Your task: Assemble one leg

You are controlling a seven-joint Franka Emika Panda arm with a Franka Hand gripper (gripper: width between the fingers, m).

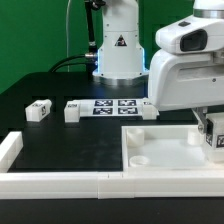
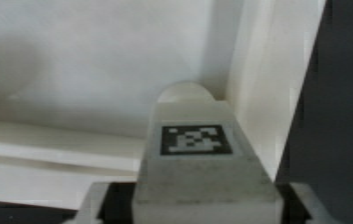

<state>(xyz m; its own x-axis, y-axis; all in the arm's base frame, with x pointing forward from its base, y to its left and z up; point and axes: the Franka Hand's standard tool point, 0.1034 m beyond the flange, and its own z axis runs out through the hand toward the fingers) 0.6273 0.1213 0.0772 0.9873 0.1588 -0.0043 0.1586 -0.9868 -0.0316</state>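
Observation:
My gripper point(image 1: 211, 128) is at the exterior view's right, low over the right edge of the large white square slab point(image 1: 150, 146). It is shut on a leg point(image 1: 213, 137), a small white block with tag markers. In the wrist view the gripper point(image 2: 194, 205) holds this leg point(image 2: 194, 150) between both fingers point(image 2: 112, 203), tag facing the camera, tip pointing at the slab's inner surface point(image 2: 84, 60) beside its raised rim point(image 2: 262, 70). Two more legs point(image 1: 38, 110) point(image 1: 72, 111) lie on the black table at the exterior view's left. A further leg point(image 1: 146, 109) lies behind the slab.
The marker board point(image 1: 113, 105) lies in front of the robot base point(image 1: 118, 50). A white rail point(image 1: 60, 181) runs along the front edge, with a short arm point(image 1: 9, 148) at the exterior view's left. A round corner socket point(image 1: 141, 160) shows in the slab.

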